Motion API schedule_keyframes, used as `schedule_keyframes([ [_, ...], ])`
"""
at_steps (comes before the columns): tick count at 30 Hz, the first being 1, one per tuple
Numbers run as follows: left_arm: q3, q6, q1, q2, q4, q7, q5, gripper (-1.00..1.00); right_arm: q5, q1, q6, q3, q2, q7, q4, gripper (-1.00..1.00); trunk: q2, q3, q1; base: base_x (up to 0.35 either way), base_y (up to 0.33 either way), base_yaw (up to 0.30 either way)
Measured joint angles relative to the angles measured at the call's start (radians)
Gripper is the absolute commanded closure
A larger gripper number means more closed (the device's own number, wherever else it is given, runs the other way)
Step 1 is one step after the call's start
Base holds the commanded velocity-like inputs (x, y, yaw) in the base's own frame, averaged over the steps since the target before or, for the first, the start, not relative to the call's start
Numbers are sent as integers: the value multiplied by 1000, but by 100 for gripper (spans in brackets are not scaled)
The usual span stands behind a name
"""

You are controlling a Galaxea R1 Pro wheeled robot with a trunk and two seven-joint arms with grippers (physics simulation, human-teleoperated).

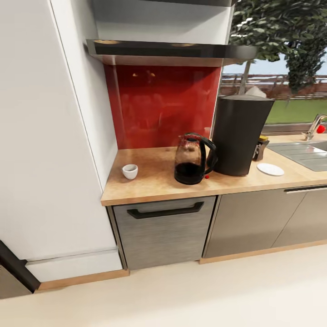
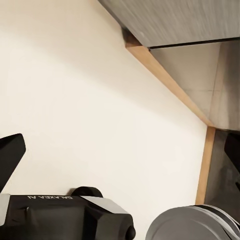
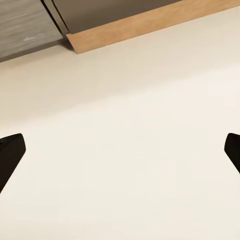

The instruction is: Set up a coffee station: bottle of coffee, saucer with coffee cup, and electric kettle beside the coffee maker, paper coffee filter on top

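On the counter [image 1: 154, 181] sit cup [image 1: 130, 171], kettle [image 1: 193, 159], coffee maker [image 1: 238, 135] and saucer [image 1: 270, 169] — both grippers [image 2: 120, 150] [image 3: 120, 152] gape wide, empty, over the floor [image 1: 204, 295].

The table [image 1: 154, 181] shows a light beige wood grain over brushed dark grey cabinet fronts [image 1: 163, 234] with a black handle [image 1: 165, 211]. Behind it the backsplash [image 1: 159, 104] is glossy red. The electric kettle [image 1: 193, 159] is clear glass with black base, lid and handle. The coffee maker [image 1: 238, 134] is dark grey. The coffee cup [image 1: 130, 171] and the saucer [image 1: 270, 169] are white. The bottle of coffee [image 1: 261, 146] is dark brown with a yellow-gold lid. The floor [image 1: 204, 295] is pale cream, edged by a tan plinth [image 1: 263, 251].
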Motion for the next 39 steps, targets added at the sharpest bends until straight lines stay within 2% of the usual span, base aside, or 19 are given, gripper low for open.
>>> schedule_keyframes([
  [14,0,0,0,0,0,0,0,-100,0,0,1,0,-1,2,0,-100,0,0,0,0,43,7],
  [26,0,0,0,0,-1,0,0,-100,-1,0,0,0,-1,1,-1,-100,0,0,0,0,99,238],
  [39,1,0,0,0,-1,0,0,-100,-1,0,1,0,-1,1,0,-100,0,0,0,17,239,83],
])
